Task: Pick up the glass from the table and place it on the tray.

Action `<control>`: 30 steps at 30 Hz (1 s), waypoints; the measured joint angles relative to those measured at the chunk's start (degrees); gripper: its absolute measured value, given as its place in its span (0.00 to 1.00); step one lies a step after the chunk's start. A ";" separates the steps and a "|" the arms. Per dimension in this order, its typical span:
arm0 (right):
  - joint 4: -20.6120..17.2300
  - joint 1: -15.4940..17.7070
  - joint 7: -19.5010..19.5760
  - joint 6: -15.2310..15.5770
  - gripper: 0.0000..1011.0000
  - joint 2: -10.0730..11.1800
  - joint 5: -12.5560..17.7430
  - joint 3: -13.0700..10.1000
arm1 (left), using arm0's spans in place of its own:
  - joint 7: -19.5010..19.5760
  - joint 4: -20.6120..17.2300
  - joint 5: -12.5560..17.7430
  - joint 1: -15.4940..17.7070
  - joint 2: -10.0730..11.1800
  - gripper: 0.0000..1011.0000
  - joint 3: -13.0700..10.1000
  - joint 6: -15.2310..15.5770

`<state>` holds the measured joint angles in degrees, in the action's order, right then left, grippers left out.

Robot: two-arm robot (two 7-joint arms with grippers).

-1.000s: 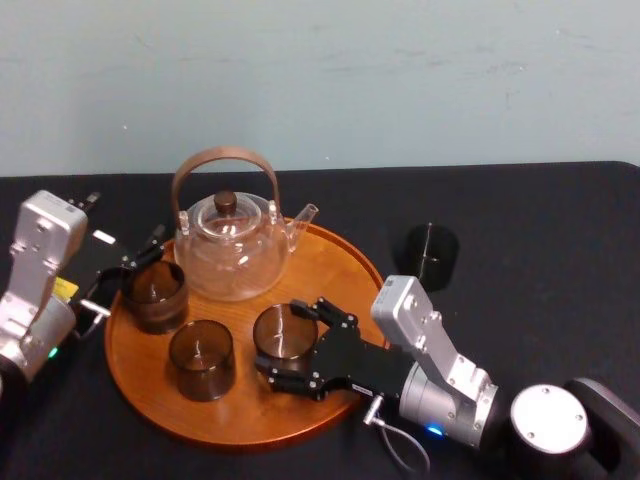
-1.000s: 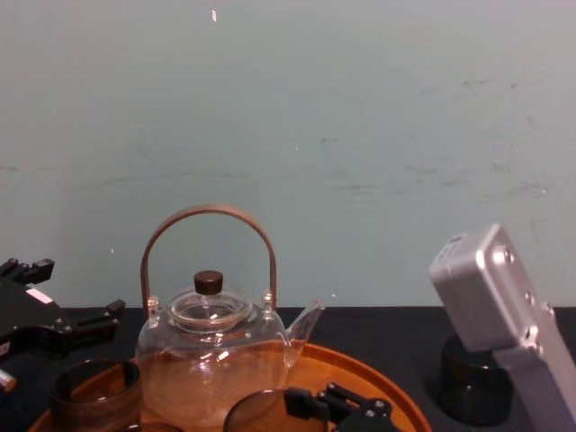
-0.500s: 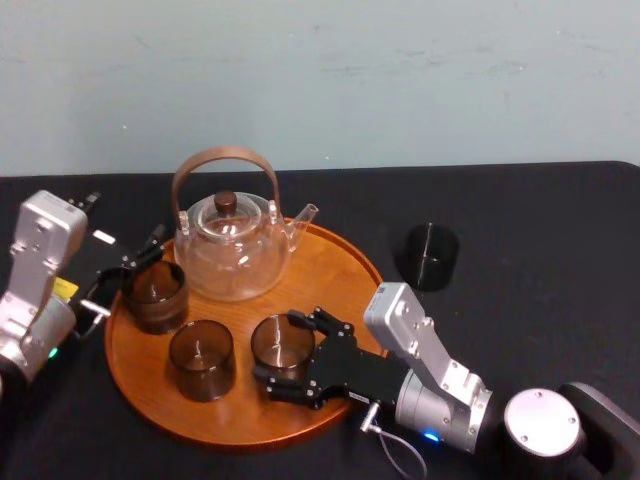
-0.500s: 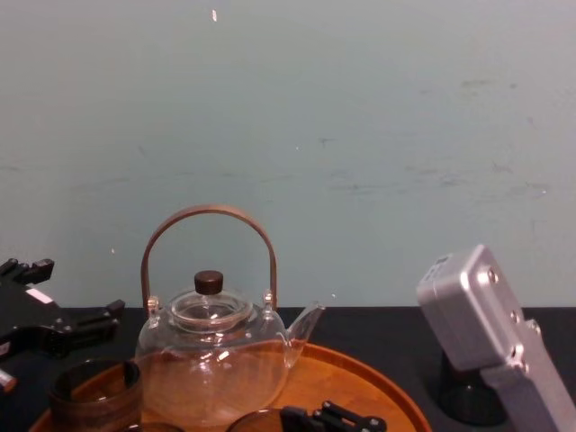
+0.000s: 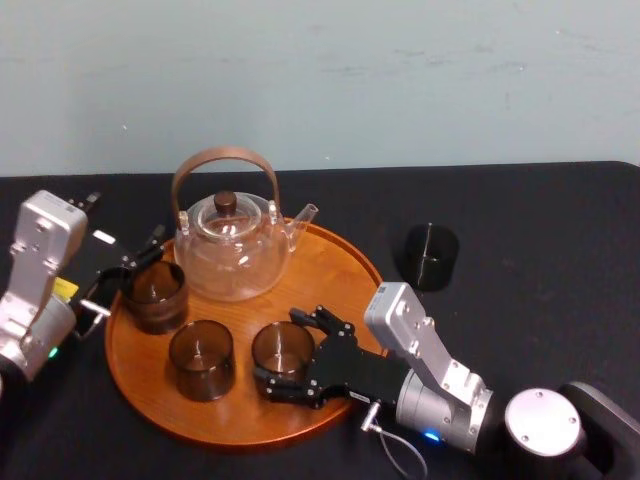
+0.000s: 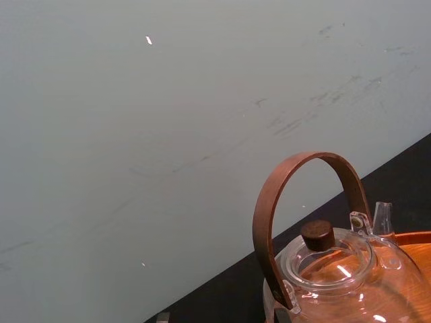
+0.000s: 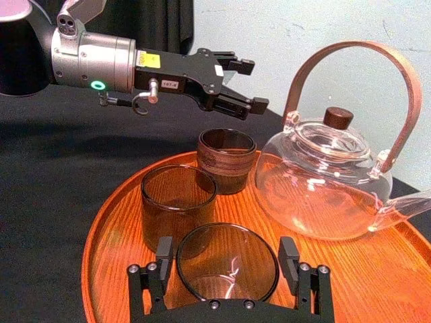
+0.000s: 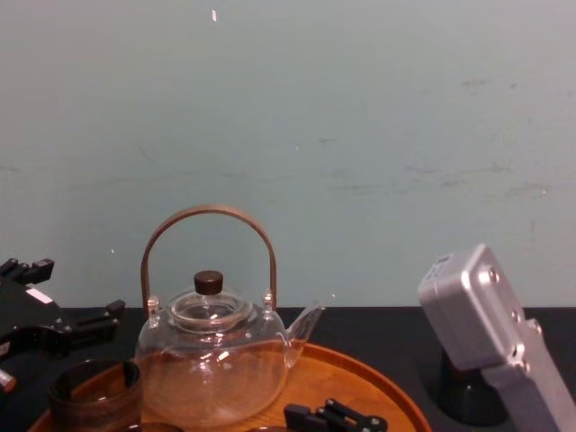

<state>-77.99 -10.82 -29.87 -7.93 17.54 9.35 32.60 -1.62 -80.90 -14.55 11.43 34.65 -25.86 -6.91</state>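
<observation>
"Glass: where was it?"

"On the tray's near side, between the right gripper's fingers, which stood apart, just beside its walls."

"Around it?"

"Second glass just left. Third glass beyond, near the left gripper, also spread. Teapot behind. Dark cup on the table."

The black table carries two things directly. The round wooden tray lies under the right gripper and spreads well past it to the left and toward the wall. A dark glass stands off the tray, farther back and to the gripper's right.
</observation>
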 joint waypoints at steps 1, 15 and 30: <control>0.00 0.00 0.00 0.00 0.97 0.00 0.00 0.00 | 0.00 0.00 0.00 0.00 0.00 0.99 0.00 0.00; -0.69 0.27 0.03 -0.87 0.99 0.21 0.43 -0.57 | 0.00 0.00 0.00 0.00 0.00 0.99 0.00 0.00; -11.63 5.10 1.04 -6.44 0.99 4.49 5.18 -6.87 | 0.00 0.00 0.00 0.00 0.00 0.99 0.00 0.00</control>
<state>-89.62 -5.72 -28.83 -14.37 22.03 14.53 25.73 -1.62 -80.90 -14.55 11.43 34.64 -25.86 -6.90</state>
